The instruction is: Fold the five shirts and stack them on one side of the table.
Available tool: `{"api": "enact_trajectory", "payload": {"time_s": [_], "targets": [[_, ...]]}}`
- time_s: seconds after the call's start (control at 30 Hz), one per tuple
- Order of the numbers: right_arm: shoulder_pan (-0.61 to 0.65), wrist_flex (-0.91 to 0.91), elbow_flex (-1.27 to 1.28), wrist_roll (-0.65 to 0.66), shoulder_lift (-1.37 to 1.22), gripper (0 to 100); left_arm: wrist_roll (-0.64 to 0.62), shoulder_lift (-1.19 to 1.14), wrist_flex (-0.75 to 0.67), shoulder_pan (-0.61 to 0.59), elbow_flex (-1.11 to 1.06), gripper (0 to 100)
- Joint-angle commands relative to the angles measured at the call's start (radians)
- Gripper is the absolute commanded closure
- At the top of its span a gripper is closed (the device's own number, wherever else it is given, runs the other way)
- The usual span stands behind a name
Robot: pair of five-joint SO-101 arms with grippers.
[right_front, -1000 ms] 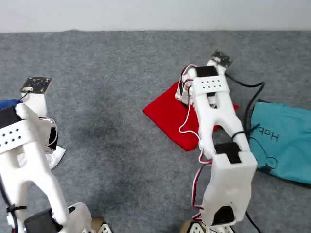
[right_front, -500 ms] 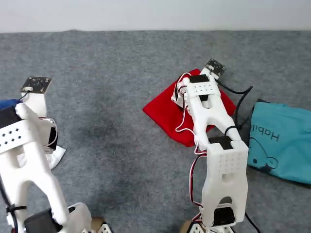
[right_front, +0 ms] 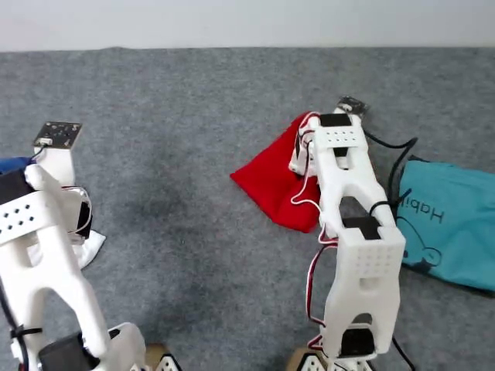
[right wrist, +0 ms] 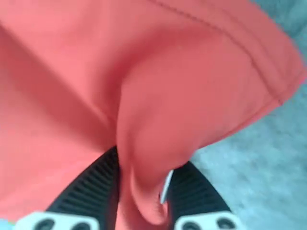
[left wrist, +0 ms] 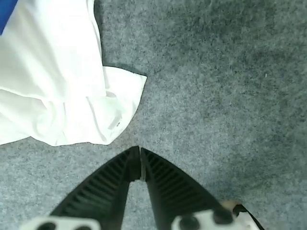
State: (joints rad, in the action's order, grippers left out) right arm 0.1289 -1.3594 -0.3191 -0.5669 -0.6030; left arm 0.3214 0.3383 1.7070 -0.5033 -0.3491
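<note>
Grey felt table [right_front: 170, 116] carries the red shirt [right_front: 267, 184] right of centre in the high view, your right gripper [right wrist: 141, 184] clenched on a fold of it, so expect light, limp cloth, best pinched near a hem.

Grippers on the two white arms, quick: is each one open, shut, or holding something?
Left gripper: shut, holding nothing, near the white cloth shirt.
Right gripper: shut on a fold of the red fabric shirt.

A grey, felt-like cover [right_front: 178, 116] lies over the table; behind its far edge stands a plain white wall [right_front: 247, 23].
</note>
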Motion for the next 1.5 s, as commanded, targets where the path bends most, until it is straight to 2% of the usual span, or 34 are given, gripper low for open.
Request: {"api": "enact_trajectory", "payload": {"time_s": [0.0,0.13,0.3,0.57,0.87,1.33,1.47], "targets": [[-0.008,-0.090,-0.015,0.133,0.191,99.0,0.006,0.029,-0.014,-0.002,0.004,100],[-0.041,-0.180,-0.015,0.302,0.338,99.0,0.006,0.029,-0.014,-0.002,0.004,100],[-0.157,-0.298,-0.015,0.647,0.476,99.0,0.006,0.029,-0.014,-0.003,0.004,100],[-0.372,-0.375,-0.015,0.885,0.585,99.0,0.006,0.029,-0.012,-0.002,0.004,100],[-0.532,-0.381,-0.015,0.984,0.596,99.0,0.005,0.032,-0.012,-0.002,0.004,100],[-0.573,-0.380,-0.015,1.028,0.708,99.0,0.005,0.032,-0.012,0.000,0.004,100],[-0.630,-0.363,-0.015,1.049,0.700,99.0,0.005,0.034,-0.009,0.000,0.004,100]]}}
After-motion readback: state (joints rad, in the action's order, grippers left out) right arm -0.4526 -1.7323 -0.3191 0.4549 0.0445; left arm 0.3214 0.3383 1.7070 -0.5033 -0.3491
